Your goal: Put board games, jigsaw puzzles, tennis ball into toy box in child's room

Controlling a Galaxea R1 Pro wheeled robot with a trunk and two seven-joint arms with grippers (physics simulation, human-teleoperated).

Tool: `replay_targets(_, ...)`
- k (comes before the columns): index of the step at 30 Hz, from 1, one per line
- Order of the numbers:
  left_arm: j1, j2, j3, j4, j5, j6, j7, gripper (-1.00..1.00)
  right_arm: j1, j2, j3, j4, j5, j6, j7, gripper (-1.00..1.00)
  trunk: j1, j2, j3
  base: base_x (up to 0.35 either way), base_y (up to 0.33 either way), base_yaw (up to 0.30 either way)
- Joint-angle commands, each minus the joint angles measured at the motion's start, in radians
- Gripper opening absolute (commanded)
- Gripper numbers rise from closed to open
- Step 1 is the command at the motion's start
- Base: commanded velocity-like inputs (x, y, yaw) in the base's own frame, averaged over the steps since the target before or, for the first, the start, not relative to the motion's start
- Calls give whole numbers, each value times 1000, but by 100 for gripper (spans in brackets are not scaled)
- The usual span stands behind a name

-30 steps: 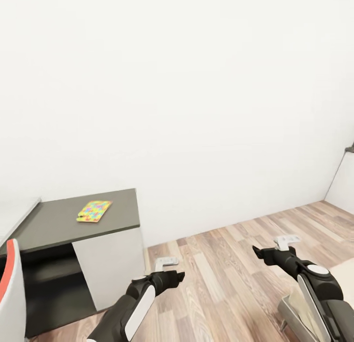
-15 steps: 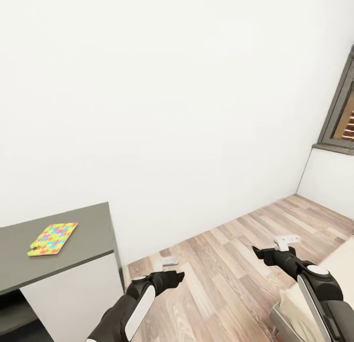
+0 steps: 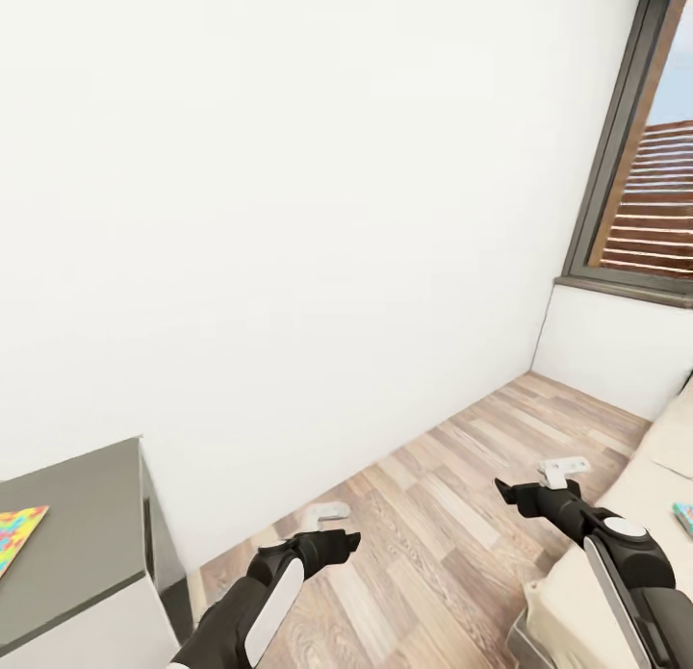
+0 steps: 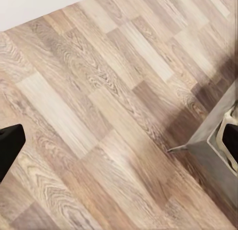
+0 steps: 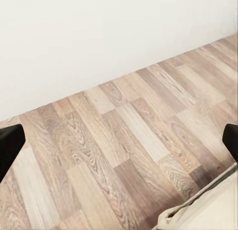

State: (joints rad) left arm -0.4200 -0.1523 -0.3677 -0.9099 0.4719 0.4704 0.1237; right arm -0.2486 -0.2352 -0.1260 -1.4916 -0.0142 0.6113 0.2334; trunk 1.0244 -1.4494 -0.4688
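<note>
No writing or label can be read anywhere. In the head view both arms reach forward, low over the plank floor (image 3: 433,515). The left gripper (image 3: 332,511) sits at about 6 o'clock and the right gripper (image 3: 563,469) at about 4 o'clock; each has its fingers spread apart and nothing between them. A jigsaw puzzle (image 3: 17,537) lies flat on the dark worktop (image 3: 87,544) at 8 o'clock, cut off by the frame edge. The bed (image 3: 616,553) lies at 4 o'clock, with a blue-edged item (image 3: 683,518) on it, too cropped to identify. A window (image 3: 645,168) stands at 2 o'clock in the white wall (image 3: 289,217).
</note>
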Motion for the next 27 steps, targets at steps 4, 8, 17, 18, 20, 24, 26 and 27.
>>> replay_targets(4, -1, 0, -3, -2, 10, 4, 10, 100, 0, -2, -1, -11, -1, 5, 4, 100, 1, -1, -1, 345, -72, -294)
replay_targets(8, -1, 1, -2, -2, 10, 4, 10, 100, 0, -1, -1, -13, -1, 5, 4, 100, 1, -1, -1, 345, -82, -294)
replay_targets(17, -2, 2, -2, -3, 10, 4, 10, 100, 0, 1, -1, -13, 0, 6, 4, 100, 1, -1, -1, 345, -14, -294)
replay_targets(18, -2, 2, -2, -3, 10, 4, 10, 100, 0, 2, -1, -13, 0, 6, 4, 100, 1, -1, -1, 345, 4, -291)
replay_targets(20, -2, 2, -2, -3, 10, 4, 10, 100, 0, 3, -1, -13, 0, 5, 3, 100, 1, -1, -1, 345, 48, -242)
replay_targets(24, -2, 2, -2, -3, 9, 4, 8, 100, 0, 1, -2, -13, 0, 4, 3, 100, 1, -1, -1, 345, 133, -37)
replay_targets(26, -2, 2, -2, -3, 9, 4, 9, 100, 0, 1, -3, -13, 0, 4, 3, 100, 1, -1, -1, 345, 153, -8)
replay_targets(27, -2, 2, -2, -3, 9, 4, 9, 100, 0, 1, -3, -13, 0, 4, 3, 100, 1, -1, -1, 345, 156, -5)
